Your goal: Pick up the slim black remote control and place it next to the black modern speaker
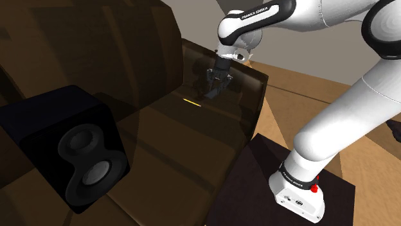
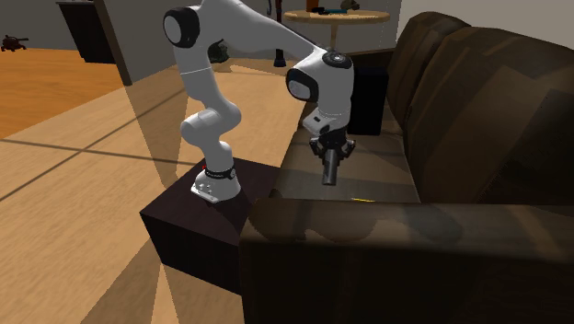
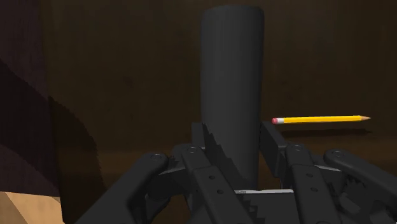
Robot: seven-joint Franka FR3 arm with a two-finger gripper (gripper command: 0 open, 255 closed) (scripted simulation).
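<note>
Two jaws clasp the remote (image 3: 231, 83) above open sofa seat (image 1: 173, 135), pencil (image 3: 321, 119) nearby.

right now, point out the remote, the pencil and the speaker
remote (image 3: 232, 70): wrist view, middle of its dark grey body
pencil (image 3: 321, 119): wrist view, middle of its yellow shaft
speaker (image 1: 78, 142): shoulder view, upper cone on its front face

place: living room | brown sofa (image 2: 460, 120) | wood floor (image 2: 92, 110) | round table (image 2: 336, 16)
</note>
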